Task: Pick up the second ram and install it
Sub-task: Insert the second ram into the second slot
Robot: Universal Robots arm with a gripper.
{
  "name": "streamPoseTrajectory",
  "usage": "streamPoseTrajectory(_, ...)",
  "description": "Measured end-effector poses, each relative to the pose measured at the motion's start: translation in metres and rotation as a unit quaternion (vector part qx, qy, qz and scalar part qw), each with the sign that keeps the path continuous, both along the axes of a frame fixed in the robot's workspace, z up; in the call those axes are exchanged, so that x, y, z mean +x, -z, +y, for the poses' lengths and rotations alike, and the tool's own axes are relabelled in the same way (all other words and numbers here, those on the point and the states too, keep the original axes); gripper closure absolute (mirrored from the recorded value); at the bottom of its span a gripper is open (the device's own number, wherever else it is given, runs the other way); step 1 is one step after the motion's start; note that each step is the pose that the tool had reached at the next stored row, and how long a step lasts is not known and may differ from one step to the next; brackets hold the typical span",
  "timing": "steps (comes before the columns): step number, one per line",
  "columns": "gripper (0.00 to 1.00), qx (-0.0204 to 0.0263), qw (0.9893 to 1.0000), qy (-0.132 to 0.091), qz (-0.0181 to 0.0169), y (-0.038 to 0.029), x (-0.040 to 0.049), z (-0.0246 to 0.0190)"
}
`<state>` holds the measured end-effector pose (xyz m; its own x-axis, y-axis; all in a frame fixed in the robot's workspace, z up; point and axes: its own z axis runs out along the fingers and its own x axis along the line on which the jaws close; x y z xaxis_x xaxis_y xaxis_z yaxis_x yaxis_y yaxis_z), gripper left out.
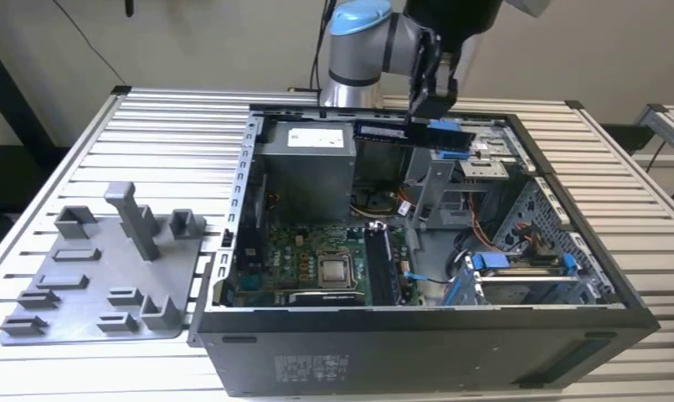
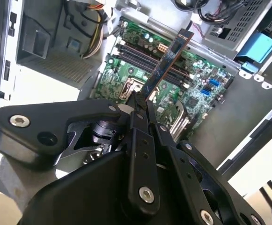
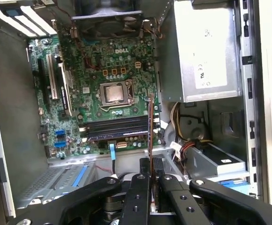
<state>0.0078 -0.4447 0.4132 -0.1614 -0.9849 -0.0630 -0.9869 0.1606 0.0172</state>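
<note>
Pincer (image 2: 141,104) — is gripping the second ram (image 2: 167,63) by its middle, holding it aloft over the green motherboard (image 3: 126,65) — inside the open computer case (image 1: 426,356) sitting on the bench (image 1: 169,117).

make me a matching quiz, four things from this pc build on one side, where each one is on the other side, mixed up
Things
1. long thin dark ram stick
2. grey plastic fixture tray
3. green motherboard
4. silver metal power supply box

Places
A. on the slatted metal table, outside the open black computer case
B. flat on the case floor
C. clamped in the black gripper, above the case floor
D. inside the case, beside the motherboard

Pairs: 1-C, 2-A, 3-B, 4-D
</note>
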Motion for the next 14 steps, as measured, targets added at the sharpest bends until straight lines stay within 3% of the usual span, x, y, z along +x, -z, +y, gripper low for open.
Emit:
streamPoseTrajectory(3,0.86,0.0,0.9998,0.021,0.0001,0.0004,0.0,0.0)
streamPoseTrajectory(7,0.86,0.0,0.9987,0.052,0.0001,0.0006,0.0,0.0)
streamPoseTrajectory(11,0.86,0.0,0.9969,0.079,0.0002,0.0007,0.0,0.0)
streamPoseTrajectory(14,0.86,0.0001,0.9949,0.1,0.0002,0.0007,0.0,0.0)
